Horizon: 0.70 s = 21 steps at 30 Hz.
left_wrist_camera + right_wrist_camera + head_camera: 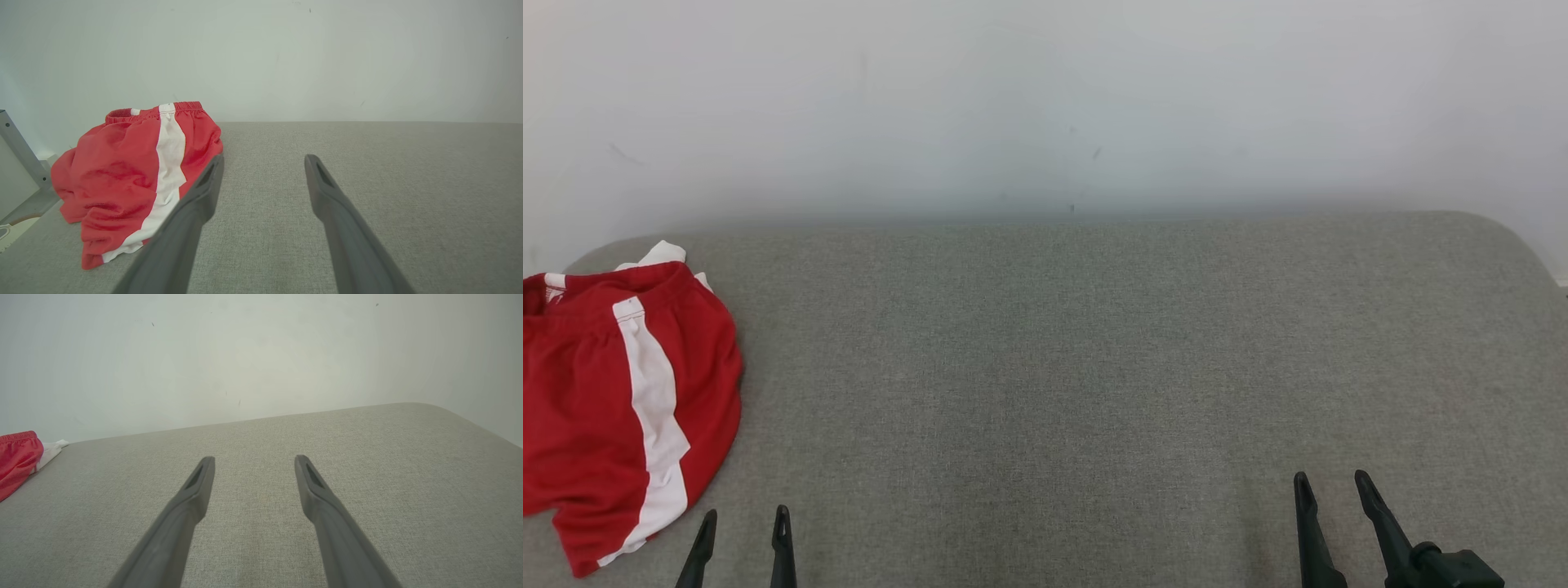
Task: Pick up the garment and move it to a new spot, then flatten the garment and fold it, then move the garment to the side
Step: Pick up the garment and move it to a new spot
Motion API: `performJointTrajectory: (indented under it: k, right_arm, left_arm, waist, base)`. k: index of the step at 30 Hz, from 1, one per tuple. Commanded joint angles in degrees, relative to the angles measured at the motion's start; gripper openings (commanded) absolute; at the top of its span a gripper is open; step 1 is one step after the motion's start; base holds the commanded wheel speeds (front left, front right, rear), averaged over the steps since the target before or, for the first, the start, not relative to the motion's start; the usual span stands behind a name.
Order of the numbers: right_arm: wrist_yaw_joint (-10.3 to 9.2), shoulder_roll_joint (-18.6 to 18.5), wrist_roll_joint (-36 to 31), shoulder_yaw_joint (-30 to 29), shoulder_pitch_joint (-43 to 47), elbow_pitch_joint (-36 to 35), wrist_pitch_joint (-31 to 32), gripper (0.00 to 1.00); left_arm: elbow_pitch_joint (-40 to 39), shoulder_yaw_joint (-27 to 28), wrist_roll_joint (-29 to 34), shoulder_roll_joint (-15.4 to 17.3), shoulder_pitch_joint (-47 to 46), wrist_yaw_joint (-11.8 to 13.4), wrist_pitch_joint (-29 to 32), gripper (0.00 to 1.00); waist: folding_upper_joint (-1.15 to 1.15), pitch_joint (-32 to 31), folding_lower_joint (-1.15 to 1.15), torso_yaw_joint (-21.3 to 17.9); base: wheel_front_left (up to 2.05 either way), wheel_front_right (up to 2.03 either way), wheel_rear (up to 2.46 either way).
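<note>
Jaws of left gripper (746, 513) and right gripper (1331, 475) wide apart, empty, clear of garment (596, 392).

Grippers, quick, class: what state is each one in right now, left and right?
Left gripper: open, holding nothing, beside the red and white shorts.
Right gripper: open, holding nothing, over the grey fabric surface.

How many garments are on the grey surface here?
1: red shorts with a white stripe, crumpled at the grey surface's left end, ahead-left of the left gripper. The white cloth peeking behind may be theirs or a second piece.
</note>
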Motion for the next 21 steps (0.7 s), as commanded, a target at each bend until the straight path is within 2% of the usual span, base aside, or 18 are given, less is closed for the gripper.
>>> performJointTrajectory:
  k: [1,21]
  right_arm:
    - [0.19,0.1,-0.3,0.0,0.1,0.1,-0.2,1.00]
    - [0.19,0.1,-0.1,-0.2,0.2,0.6,-0.2,1.00]
  left_arm:
    - [0.1,0.4,0.3,-0.3,0.9,0.1,-0.2,1.00]
    - [-0.7,1.1,0.5,-0.8,1.2,0.1,-0.2,1.00]
  waist:
    - [0.00,-0.1,0.00,0.0]
    - [0.00,0.0,0.00,0.4]
  base:
    - [0.00,0.00,0.00]
    - [0.00,0.00,0.00]
